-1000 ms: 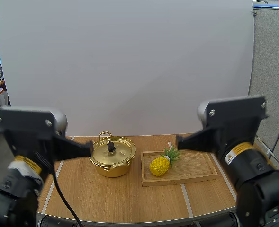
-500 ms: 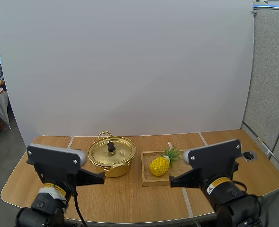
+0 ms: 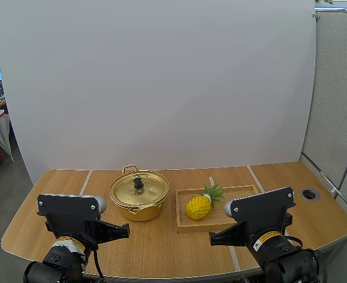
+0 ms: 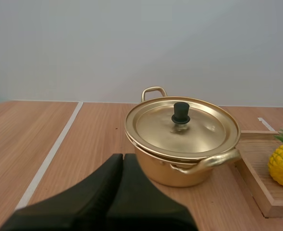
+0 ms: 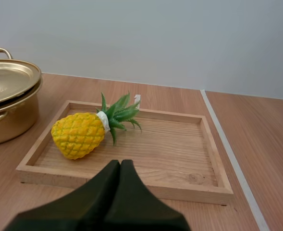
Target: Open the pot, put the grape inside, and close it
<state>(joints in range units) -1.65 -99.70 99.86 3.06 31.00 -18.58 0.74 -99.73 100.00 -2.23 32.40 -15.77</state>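
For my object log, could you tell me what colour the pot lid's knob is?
The knob is black; left wrist view.

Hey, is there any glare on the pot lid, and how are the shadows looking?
Left wrist view: the lid shows soft pale reflections, no harsh glare. Right wrist view: the pineapple casts a faint, soft shadow on the wooden tray. High view: lighting is even across the table.

So the pot (image 3: 139, 203) sits on the counter (image 3: 161, 250) with its lid (image 3: 146, 190) on, tray (image 3: 244, 213) just to its right, and a pineapple (image 3: 198, 207) lying in the tray's left half, nearest the pot.
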